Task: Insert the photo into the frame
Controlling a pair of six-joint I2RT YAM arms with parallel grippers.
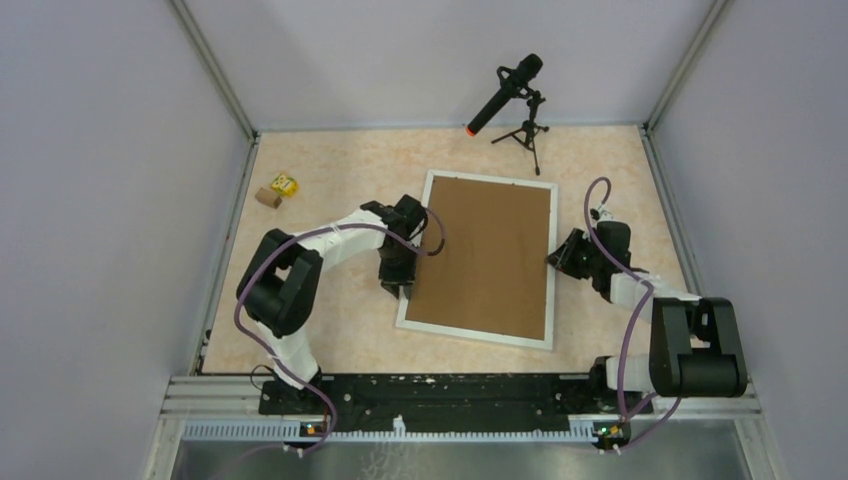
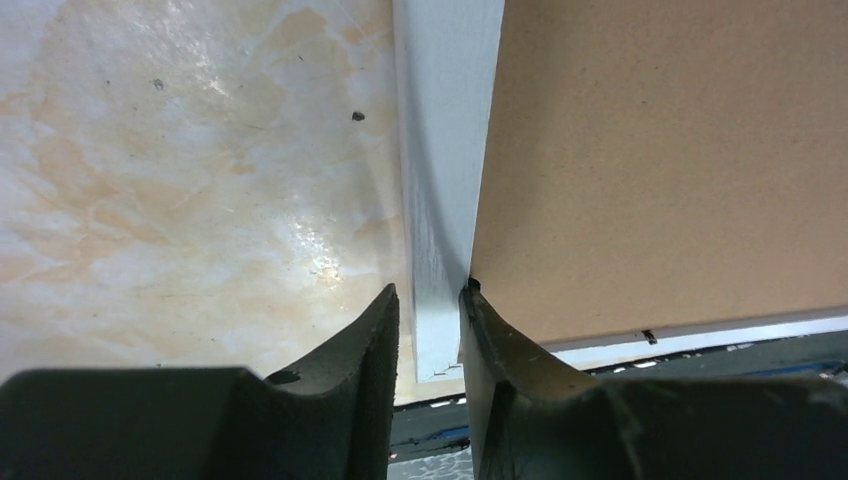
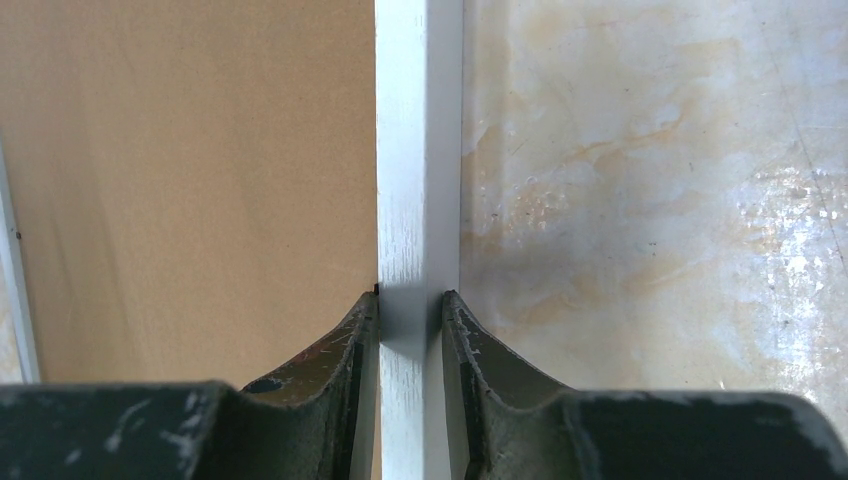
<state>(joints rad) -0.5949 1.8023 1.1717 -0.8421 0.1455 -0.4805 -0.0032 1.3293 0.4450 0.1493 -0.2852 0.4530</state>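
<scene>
L claw is pinching left rail of frame, R claw pinching right rail; backing board lying inside, mic standing far.

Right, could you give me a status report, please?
Left pincer shut on frame, left rail; right pincer shut on right rail. Backing board fills frame. Photo not in view.

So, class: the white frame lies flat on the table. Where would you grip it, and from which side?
Pinch a long side rail of the frame, coming from above, one finger either side. It lies flat and its moulding is narrow; the left tool and right tool hold it so.
</scene>
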